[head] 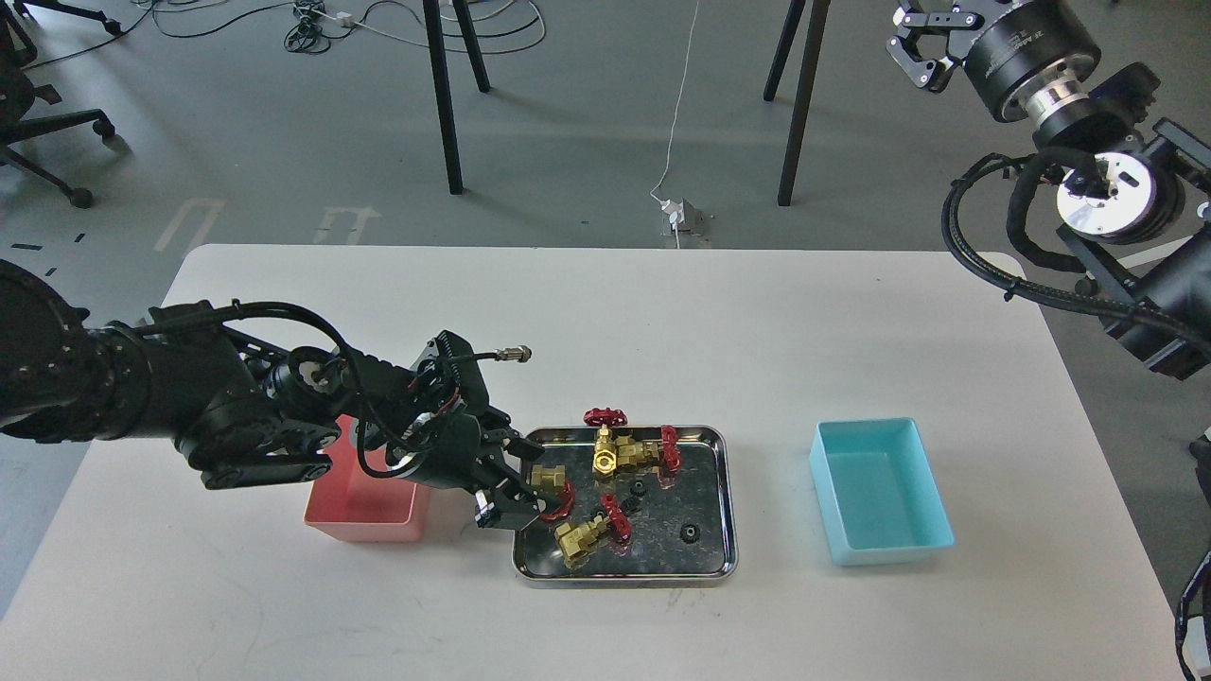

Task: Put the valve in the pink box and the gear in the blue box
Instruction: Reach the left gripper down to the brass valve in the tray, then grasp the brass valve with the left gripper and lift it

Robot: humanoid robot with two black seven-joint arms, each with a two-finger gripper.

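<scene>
No legible text anywhere.

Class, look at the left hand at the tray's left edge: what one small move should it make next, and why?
Probably close on the valve: the left hand sits at the steel tray with its fingers about that valve, whose grip looks unsettled. Then lift it to the pink box.

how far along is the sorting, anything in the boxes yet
Nothing looks sorted yet: the blue box is empty, and the visible part of the pink box holds nothing. In hand: the left gripper reaches over the tray's left edge at a valve; a firm grip isn't clear. Left: several valves and the gears. The right gripper is raised, away from the table.
</scene>
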